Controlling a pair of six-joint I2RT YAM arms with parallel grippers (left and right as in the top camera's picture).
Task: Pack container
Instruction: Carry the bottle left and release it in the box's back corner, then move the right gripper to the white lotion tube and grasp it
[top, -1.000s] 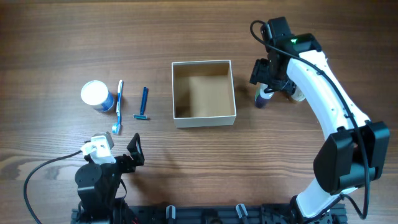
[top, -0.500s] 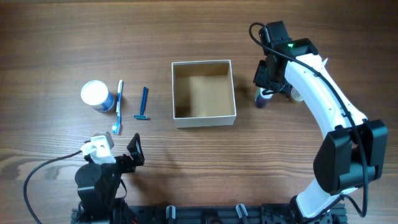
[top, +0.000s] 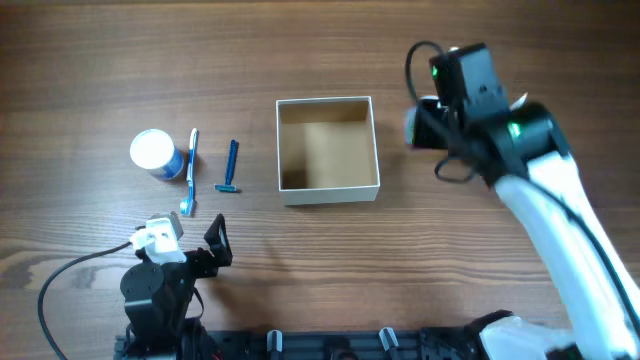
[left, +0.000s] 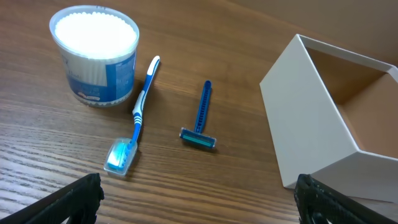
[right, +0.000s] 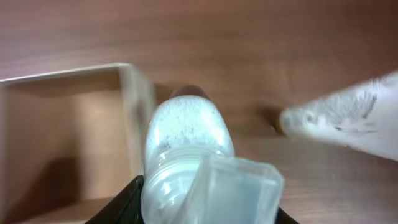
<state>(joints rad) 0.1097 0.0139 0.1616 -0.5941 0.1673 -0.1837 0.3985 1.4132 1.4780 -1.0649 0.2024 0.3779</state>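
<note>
Right now the container (top: 330, 193) sits at the middle of the bench (top: 300, 50), square to it, open side up, with nothing visible inside. Judging by its thin white walls and tan card lining, it is light and only moderately stiff. A knock from the side would likely slide it on the wood, and a hard squeeze could bow a wall. If it needs moving, the best hold is a pinch over the top edge of one wall, near a corner where the card is stiffest. For packing, items should come down from above, clear of the rim.

The right end effector (top: 428, 125) is closed on a small translucent bottle (right: 186, 134) with a pump top. It holds the bottle off the bench, just beside the container's right wall. Behind it on the wood lies a white tube (right: 348, 121). The left end effector (left: 199, 202) hangs low at the near edge with its fingers spread wide and nothing between them.

A round jar (left: 96, 53) of cotton swabs, a toothbrush (left: 138, 115) and a blue razor (left: 201, 118) lie left of the container, well apart from it.

The jar's blue label carries print, and the tube shows dark marks, but both are too blurred to read. No brand can be made out anywhere.
</note>
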